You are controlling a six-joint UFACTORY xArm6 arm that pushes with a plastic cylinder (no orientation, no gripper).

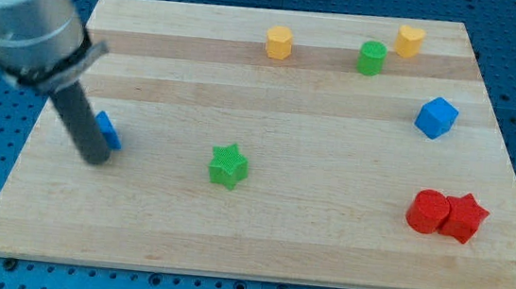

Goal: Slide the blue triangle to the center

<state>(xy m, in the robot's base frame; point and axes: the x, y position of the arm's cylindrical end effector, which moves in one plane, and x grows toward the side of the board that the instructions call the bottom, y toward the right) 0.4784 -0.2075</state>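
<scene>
My tip, a bare rod tool holding nothing, rests against the left side of the blue triangle near the table's left edge. The push appears just begun; next comes a steady shove towards the board's far edge.

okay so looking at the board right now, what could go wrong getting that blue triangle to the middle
My tip sits against the blue triangle on its left, covering most of it, so an off-centre push could let it slip sideways. The green star lies toward the board's middle, right in the path, and may get bumped along.
</scene>
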